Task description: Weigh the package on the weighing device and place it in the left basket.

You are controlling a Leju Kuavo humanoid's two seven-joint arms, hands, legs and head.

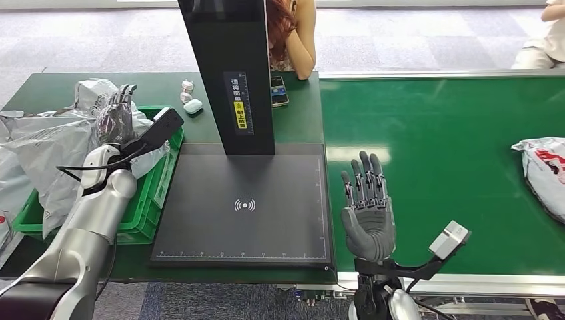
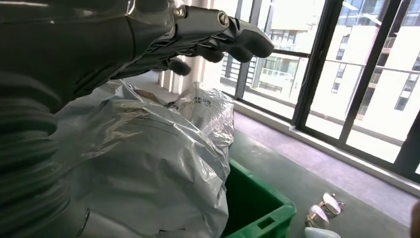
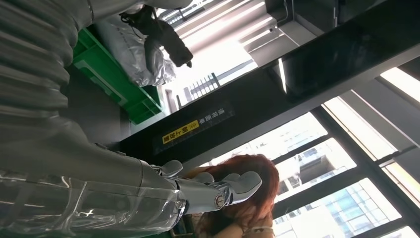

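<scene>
Package in the basket, both my hands free.
My left hand (image 1: pixel 118 115) hovers with fingers spread above the grey package (image 1: pixel 46 143) in the green basket (image 1: pixel 152 200); my right hand (image 1: pixel 365 207) is open, holding nothing, beside the scale (image 1: pixel 243 207).

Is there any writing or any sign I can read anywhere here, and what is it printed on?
Black column of the weighing device: a vertical label, white characters "请将面单" above a yellow patch; the yellow part is too small to read.
Black weighing plate: a white wireless-wave symbol, no words; tick marks along the edges, no readable numbers.
Grey packages in the green basket: faint print, too blurred to read.
Package on the belt: red print, unreadable.
</scene>
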